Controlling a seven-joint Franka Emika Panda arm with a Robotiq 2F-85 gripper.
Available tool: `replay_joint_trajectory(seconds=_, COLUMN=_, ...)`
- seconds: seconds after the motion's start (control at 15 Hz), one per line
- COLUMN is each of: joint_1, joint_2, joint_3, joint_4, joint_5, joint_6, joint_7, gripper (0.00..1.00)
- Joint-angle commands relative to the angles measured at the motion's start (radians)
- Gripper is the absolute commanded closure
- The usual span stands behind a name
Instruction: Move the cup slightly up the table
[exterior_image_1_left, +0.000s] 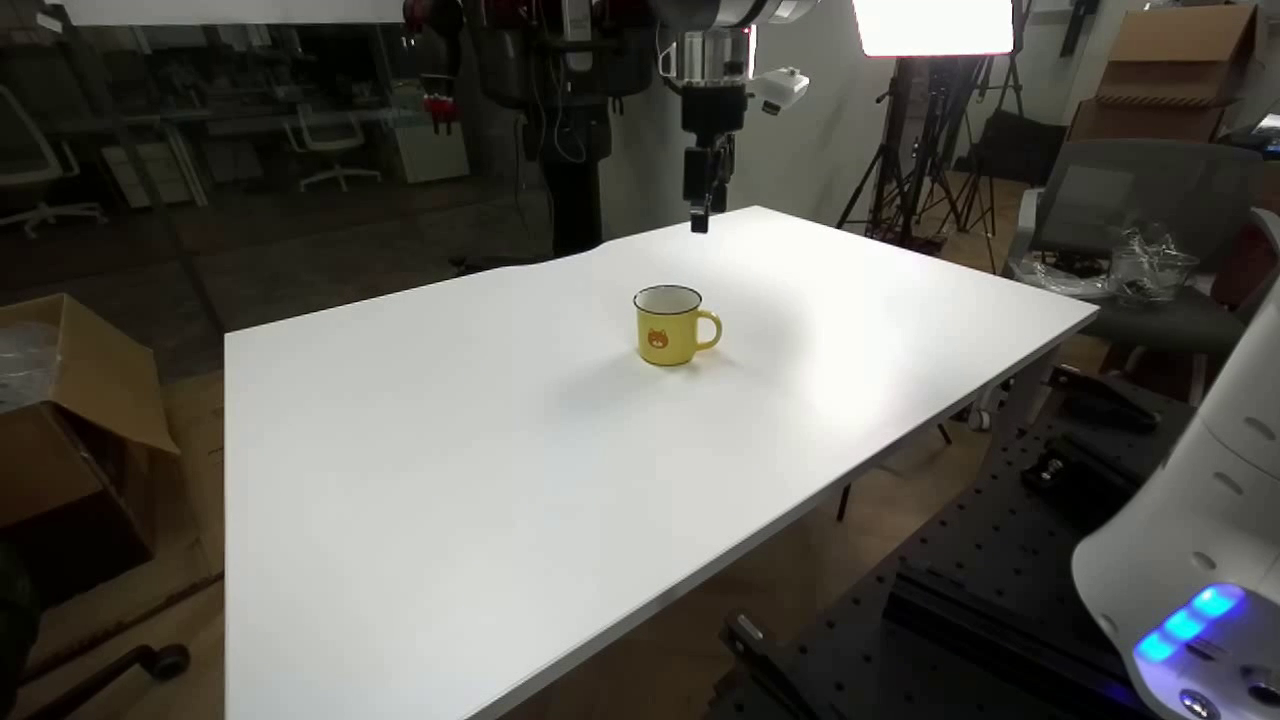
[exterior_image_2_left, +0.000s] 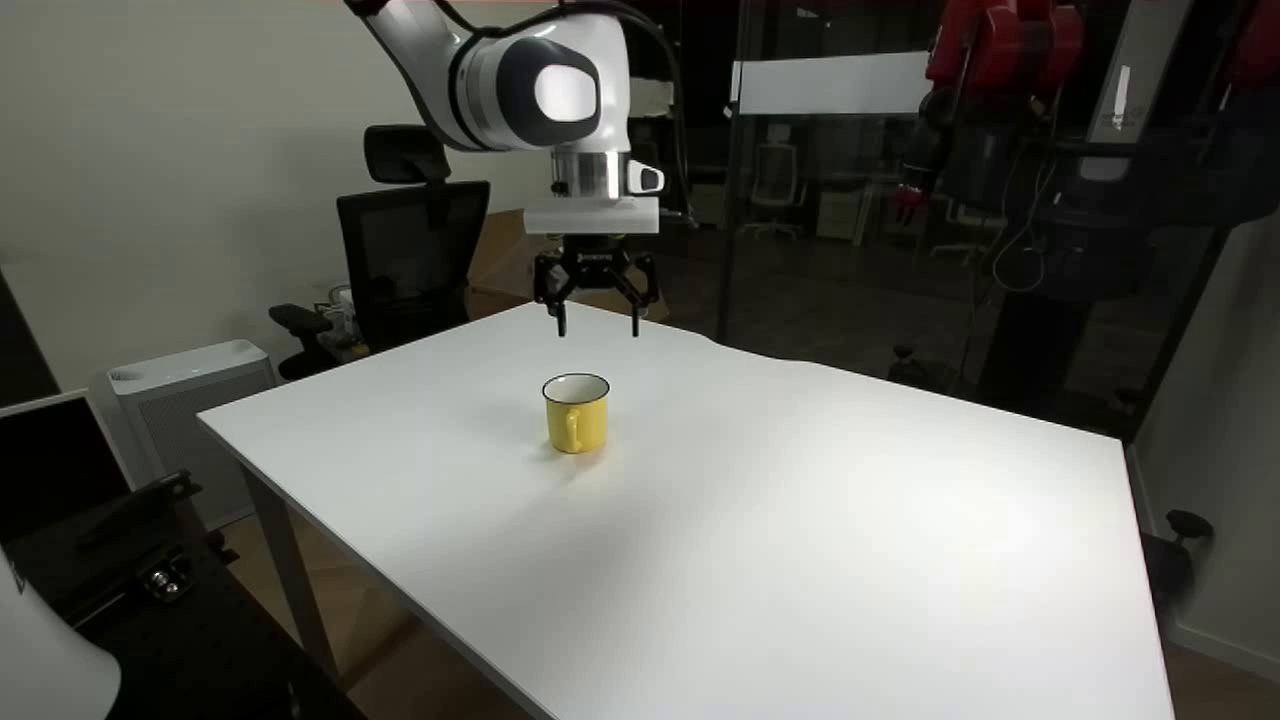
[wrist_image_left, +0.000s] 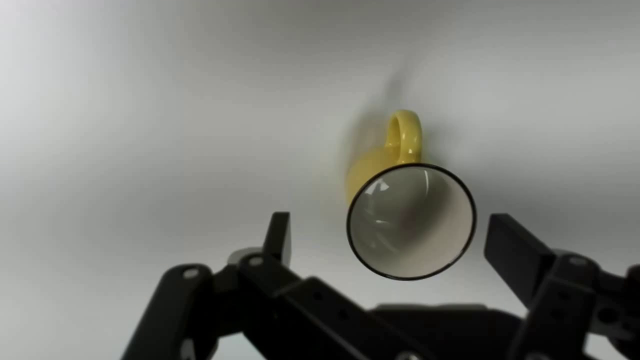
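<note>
The yellow cup (exterior_image_1_left: 653, 345) stands upright on the white table (exterior_image_1_left: 430, 450). Its pale inside and dark rim line show, and an orange animal face is on its side. In an exterior view the cup (exterior_image_2_left: 590, 428) turns its loop handle to the camera. My gripper (exterior_image_2_left: 598, 333) is open and empty, pointing down, higher than the cup and apart from it. It also hangs above table level in an exterior view (exterior_image_1_left: 706, 215). In the wrist view the cup (wrist_image_left: 410, 225) appears between the spread fingers (wrist_image_left: 389, 216), nearer the right finger, with its handle toward the top.
The table's long edge faces the black mounting board (exterior_image_1_left: 960, 600) at my base. A red and black robot (exterior_image_2_left: 1010, 60) stands beyond the table. A chair (exterior_image_2_left: 410, 250) and a cardboard box (exterior_image_1_left: 115, 375) stand beside it on the floor.
</note>
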Motion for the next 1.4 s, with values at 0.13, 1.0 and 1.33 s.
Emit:
replay_joint_trajectory(seconds=0.13, joint_1=-0.029, joint_2=0.050, joint_3=0.006, joint_4=0.009, joint_5=-0.167, joint_6=0.062, joint_7=0.127, gripper=0.00)
replay_joint_trajectory(seconds=1.0, joint_1=-0.058, joint_2=0.268, joint_3=0.064, joint_4=0.216, joint_5=-0.191, joint_6=0.061, joint_7=0.076, gripper=0.00)
replay_joint_trajectory(seconds=1.33, joint_1=-0.041, joint_2=0.368, joint_3=0.092, joint_4=0.350, joint_5=-0.200, joint_6=0.026, joint_7=0.049, gripper=0.00)
